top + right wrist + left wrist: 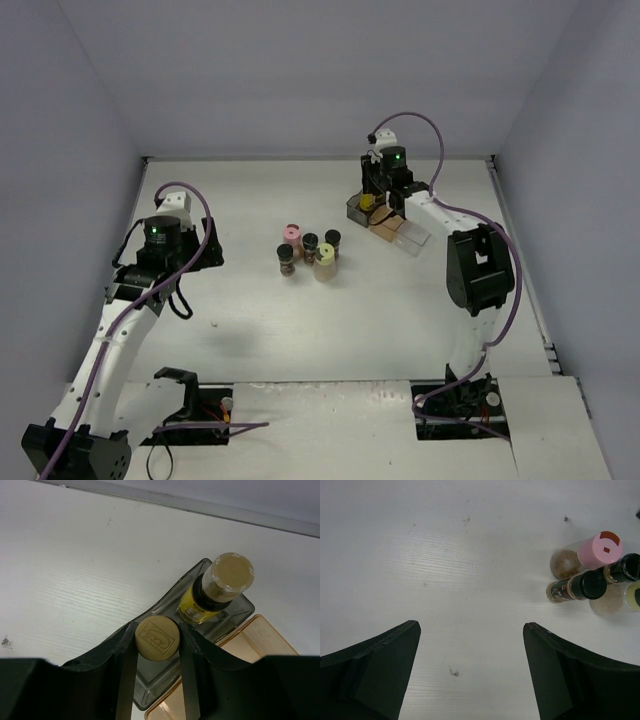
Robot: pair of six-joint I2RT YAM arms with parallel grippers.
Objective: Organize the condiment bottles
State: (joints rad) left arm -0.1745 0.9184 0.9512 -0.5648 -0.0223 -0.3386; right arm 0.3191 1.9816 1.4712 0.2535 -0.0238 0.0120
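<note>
Several small bottles stand grouped mid-table: a pink-lidded one [292, 234], dark-capped spice jars [310, 243], and a pale-yellow-lidded jar [325, 257]. In the left wrist view the pink lid [598, 550] and a dark-capped jar [580, 586] sit at the far right. My left gripper [471, 626] is open and empty over bare table, left of the group. My right gripper [156, 642] is shut on a gold-capped bottle [156, 638] over the grey bin [235, 615]. A yellow-labelled bottle [220, 587] stands in that bin's far end.
Three small bins lie in a diagonal row at the back right: grey [357, 208], amber [385, 226], clear [412, 238]. The amber bin [255, 640] touches the grey one. The back wall runs close behind the bins.
</note>
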